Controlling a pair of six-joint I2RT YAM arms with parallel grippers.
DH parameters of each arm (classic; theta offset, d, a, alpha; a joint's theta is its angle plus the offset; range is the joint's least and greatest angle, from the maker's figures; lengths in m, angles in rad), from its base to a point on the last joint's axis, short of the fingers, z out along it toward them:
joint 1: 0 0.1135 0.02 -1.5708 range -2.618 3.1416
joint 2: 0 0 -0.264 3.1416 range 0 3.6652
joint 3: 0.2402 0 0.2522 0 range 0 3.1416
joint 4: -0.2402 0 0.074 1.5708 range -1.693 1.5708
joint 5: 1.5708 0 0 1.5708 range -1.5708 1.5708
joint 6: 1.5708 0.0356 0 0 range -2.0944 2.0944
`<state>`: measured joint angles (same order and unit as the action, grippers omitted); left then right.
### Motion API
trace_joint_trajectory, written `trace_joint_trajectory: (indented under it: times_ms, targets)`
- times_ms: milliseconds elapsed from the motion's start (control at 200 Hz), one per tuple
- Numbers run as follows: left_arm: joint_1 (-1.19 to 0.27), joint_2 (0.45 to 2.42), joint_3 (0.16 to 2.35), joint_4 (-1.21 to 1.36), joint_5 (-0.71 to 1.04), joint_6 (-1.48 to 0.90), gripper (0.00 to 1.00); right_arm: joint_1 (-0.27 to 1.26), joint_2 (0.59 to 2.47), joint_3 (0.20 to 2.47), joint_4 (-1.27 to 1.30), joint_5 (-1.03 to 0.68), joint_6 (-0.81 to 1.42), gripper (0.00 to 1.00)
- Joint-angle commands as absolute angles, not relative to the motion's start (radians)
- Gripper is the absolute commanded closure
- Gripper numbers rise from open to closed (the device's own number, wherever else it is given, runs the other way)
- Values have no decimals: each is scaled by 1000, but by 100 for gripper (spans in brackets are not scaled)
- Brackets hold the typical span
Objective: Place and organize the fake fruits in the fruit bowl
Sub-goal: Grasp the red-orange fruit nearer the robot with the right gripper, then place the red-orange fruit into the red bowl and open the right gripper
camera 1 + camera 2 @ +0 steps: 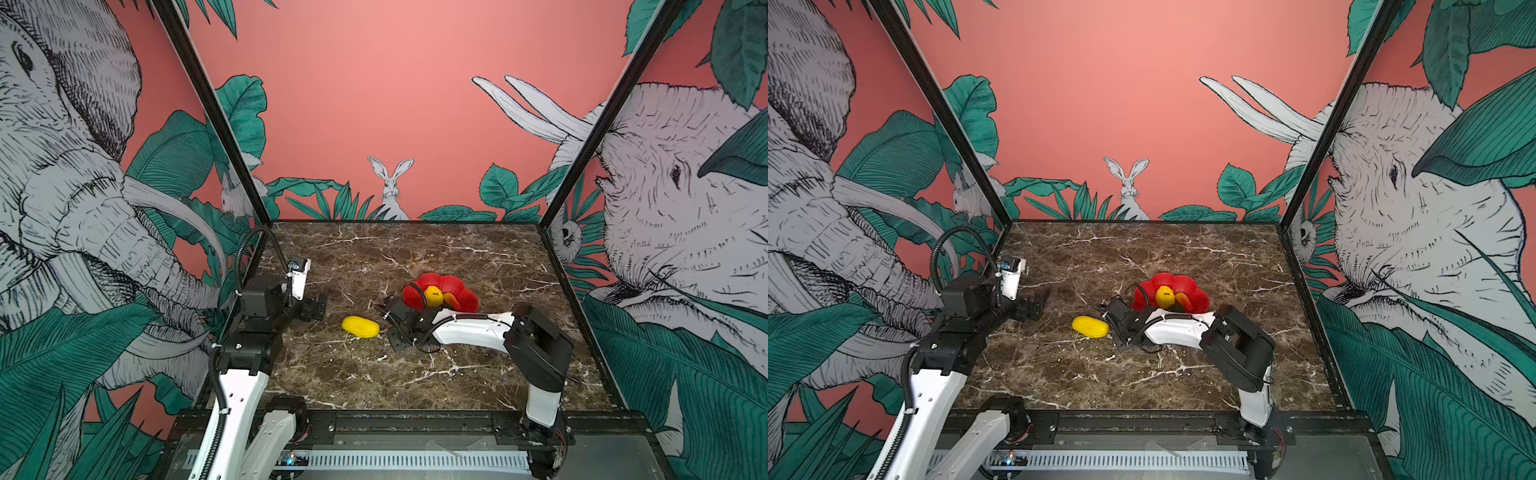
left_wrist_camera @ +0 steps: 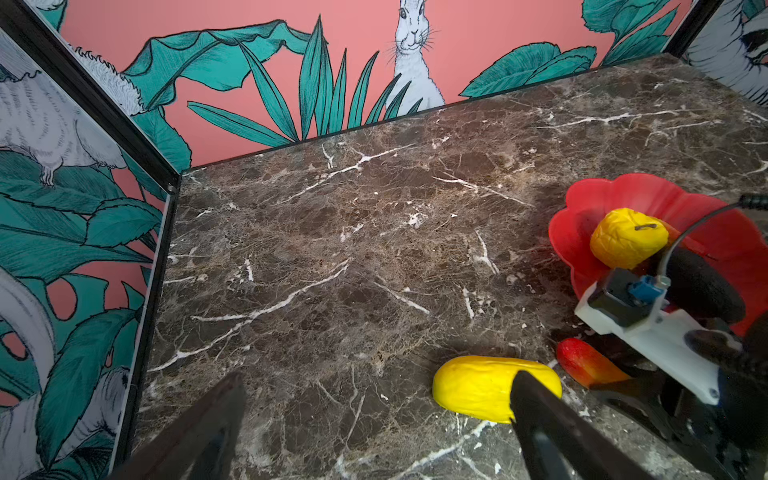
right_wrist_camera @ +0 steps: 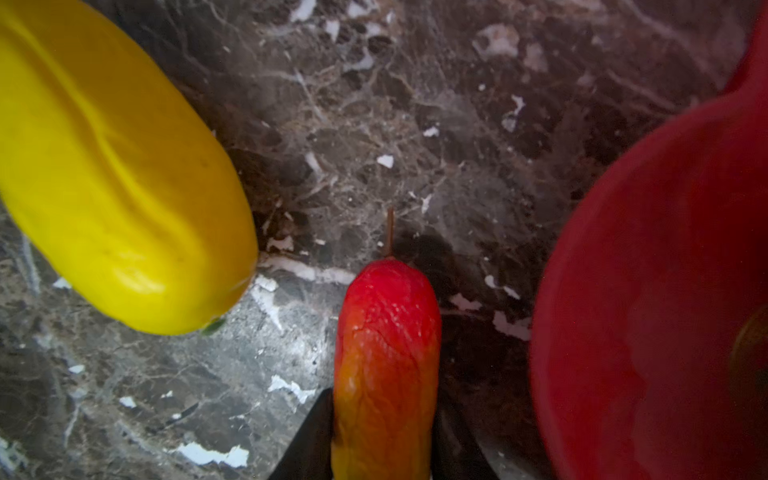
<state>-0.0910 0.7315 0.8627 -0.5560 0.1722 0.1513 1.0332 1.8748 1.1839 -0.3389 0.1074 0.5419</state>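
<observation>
The red flower-shaped fruit bowl (image 1: 455,286) (image 2: 602,187) sits right of centre. It holds a bumpy yellow fruit (image 1: 434,296) (image 2: 627,237), a dark oval fruit (image 2: 702,291) and a red-orange fruit (image 1: 451,299). An oblong yellow fruit (image 1: 360,327) (image 3: 112,178) lies on the marble to the left of the bowl. Between it and the bowl, low at the table, my right gripper (image 1: 384,319) (image 3: 384,436) is shut on a slim red-orange fruit (image 3: 386,332) (image 2: 582,365), one finger pressed to each side. My left gripper (image 1: 318,305) (image 2: 380,428) stands open and empty further left.
The brown marble table (image 1: 415,382) is walled by printed panels with black corner posts (image 1: 232,137). My right arm (image 1: 478,330) lies across the table in front of the bowl and hides its near rim.
</observation>
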Motion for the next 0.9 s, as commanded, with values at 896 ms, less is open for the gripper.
trace_joint_trajectory:
  times_ms: [896]
  targets:
    - [-94, 730, 856, -555, 181, 167, 0, 820, 1521, 1094, -514, 152, 303, 84]
